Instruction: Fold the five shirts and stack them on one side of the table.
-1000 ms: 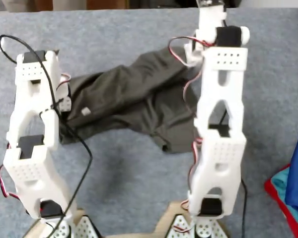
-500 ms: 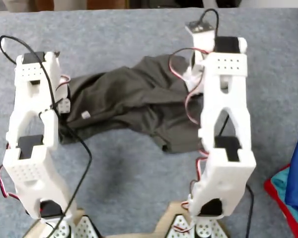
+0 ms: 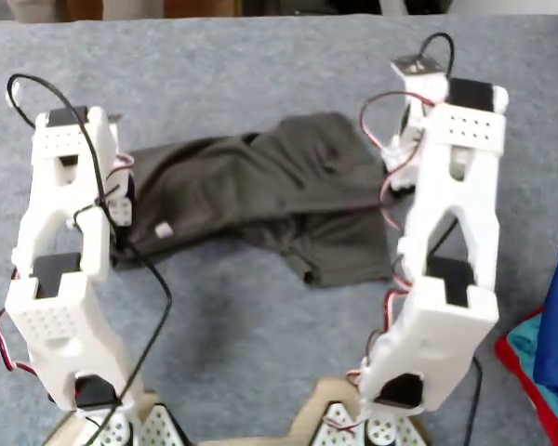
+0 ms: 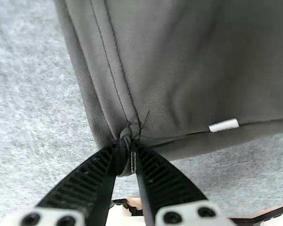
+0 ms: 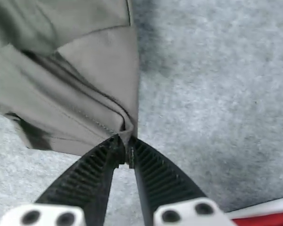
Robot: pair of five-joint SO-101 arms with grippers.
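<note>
Here, bright clothes (image 3: 547, 358) sit at the near right edge of the table (image 3: 242, 353). Farther back, the dark grey shirt (image 3: 260, 190) lies bunched up. The left gripper (image 4: 127, 149) pinches its left edge tight, and the right gripper (image 5: 126, 149) pinches its right side.

Grey, felt-like table (image 3: 260, 56). Bears a rumpled dark grey shirt (image 3: 260, 190) across its middle, spread wide from left to right. Holds a pile (image 3: 544, 348) of red, teal and blue cloth at its right edge, well apart from the shirt.
</note>
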